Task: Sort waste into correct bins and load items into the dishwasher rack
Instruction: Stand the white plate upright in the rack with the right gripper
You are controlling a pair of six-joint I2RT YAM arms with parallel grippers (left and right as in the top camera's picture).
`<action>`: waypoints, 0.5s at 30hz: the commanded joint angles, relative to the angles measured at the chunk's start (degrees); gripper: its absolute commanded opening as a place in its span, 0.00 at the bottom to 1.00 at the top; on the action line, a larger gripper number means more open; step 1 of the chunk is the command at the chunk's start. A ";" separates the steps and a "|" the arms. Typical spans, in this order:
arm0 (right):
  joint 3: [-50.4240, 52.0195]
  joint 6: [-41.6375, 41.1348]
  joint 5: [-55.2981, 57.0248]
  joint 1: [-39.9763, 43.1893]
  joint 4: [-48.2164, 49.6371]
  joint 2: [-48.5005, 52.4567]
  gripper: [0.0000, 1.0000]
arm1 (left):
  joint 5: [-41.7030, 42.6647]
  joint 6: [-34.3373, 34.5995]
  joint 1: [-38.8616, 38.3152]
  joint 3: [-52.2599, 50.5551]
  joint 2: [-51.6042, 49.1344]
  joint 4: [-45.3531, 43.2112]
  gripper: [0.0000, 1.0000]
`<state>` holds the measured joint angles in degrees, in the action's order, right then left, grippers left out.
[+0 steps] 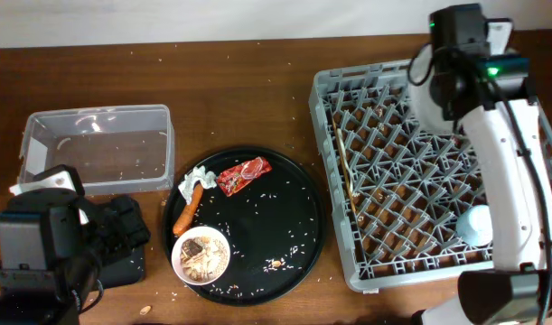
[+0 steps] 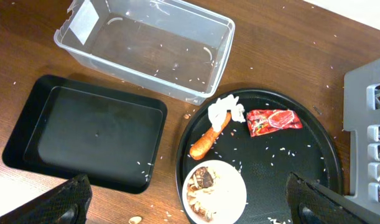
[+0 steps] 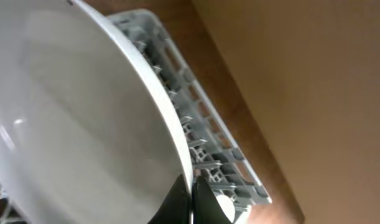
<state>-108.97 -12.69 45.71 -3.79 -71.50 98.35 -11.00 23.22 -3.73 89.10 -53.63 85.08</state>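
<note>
Now | right gripper above dishwasher rack far corner, fingers clamped on plate rim | left gripper hovering, fingers spread wide apart

**Left arm**: dark links folded low at the lower left of the overhead view, wrist aimed downward.

**Left pincer**: jaws spread wide. Its two black fingers sit at the bottom corners of the left wrist view.

**Right arm**: white links rising from the near right edge to the far right. The black wrist housing shows a lit green lamp.

**Right pincer**: fingers pressed together on the rim of the plate.
</note>
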 commanded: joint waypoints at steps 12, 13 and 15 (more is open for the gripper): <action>9.29 -3.26 -12.37 -3.02 6.40 -8.00 0.84 | -0.83 0.33 0.31 0.24 -0.02 0.09 0.99; 9.31 -3.21 -24.41 -2.99 5.77 -13.00 0.89 | -0.83 0.31 0.31 0.24 -0.02 0.13 0.99; 9.31 -1.11 -52.63 -3.02 2.03 -19.45 0.99 | -0.83 0.31 0.31 0.24 -0.02 0.11 0.99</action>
<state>-98.83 -14.59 20.71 -6.44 -66.85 83.02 -11.00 23.22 -3.73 89.10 -53.63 85.03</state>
